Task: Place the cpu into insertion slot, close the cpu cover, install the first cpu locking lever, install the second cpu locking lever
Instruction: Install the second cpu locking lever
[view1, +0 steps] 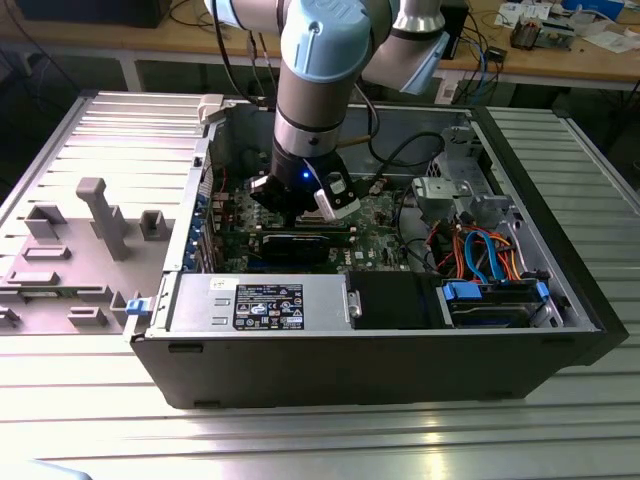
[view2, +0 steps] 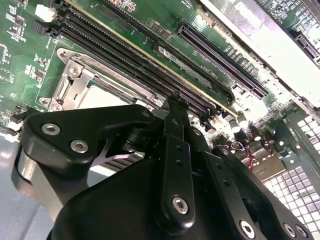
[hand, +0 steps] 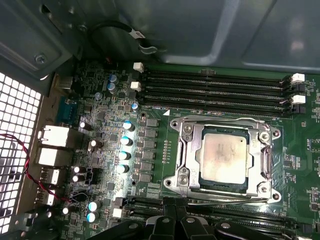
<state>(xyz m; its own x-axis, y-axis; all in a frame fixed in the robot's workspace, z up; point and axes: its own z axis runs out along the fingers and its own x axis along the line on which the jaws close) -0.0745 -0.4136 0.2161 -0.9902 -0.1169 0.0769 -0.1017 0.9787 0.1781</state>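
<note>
Just beside the gripper (hand: 172, 212), the cpu (hand: 223, 154)

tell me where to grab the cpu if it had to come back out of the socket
By two opposite edges, from straight above. The cpu lies flat in the insertion slot with the cpu cover framing it, so only its silvery top shows. Its edges look blocked, so the cover would probably need lifting first.

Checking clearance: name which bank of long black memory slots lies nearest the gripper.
The memory slot bank right by the gripper, on that side of the cpu. The other bank runs beyond the socket.
</note>
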